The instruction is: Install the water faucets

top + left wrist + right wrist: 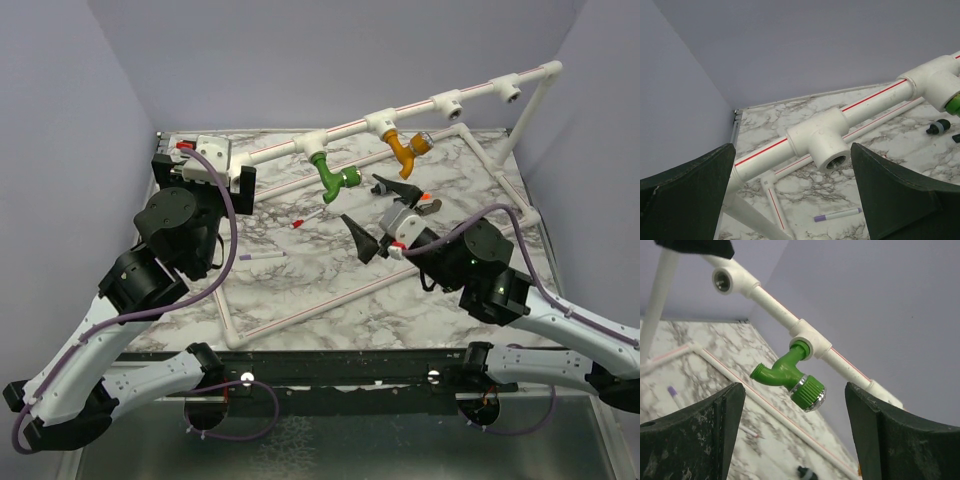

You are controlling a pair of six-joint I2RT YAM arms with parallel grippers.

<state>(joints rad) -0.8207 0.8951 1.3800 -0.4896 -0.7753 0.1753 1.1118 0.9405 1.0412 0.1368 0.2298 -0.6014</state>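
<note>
The right claw (pixel 795 440) gapes wide and grips nothing. The bright green curved plastic faucet (pixel 789 378) hangs from a T-socket on the white red-striped pipe frame (pixel 775 305), just beyond the claw's fingers and apart from them. The mustard-orange faucet (pixel 410 148) sits in the next socket. The left claw (pixel 792 195) is also spread and empty, facing a bare socket (pixel 832 162).

faucets 2: green faucet (pixel 335 176), orange faucet (pixel 408 147) | pens 2: purple pen (pixel 265 255), red pen (pixel 308 218) | pipe frame (pixel 280 150) 1
</note>
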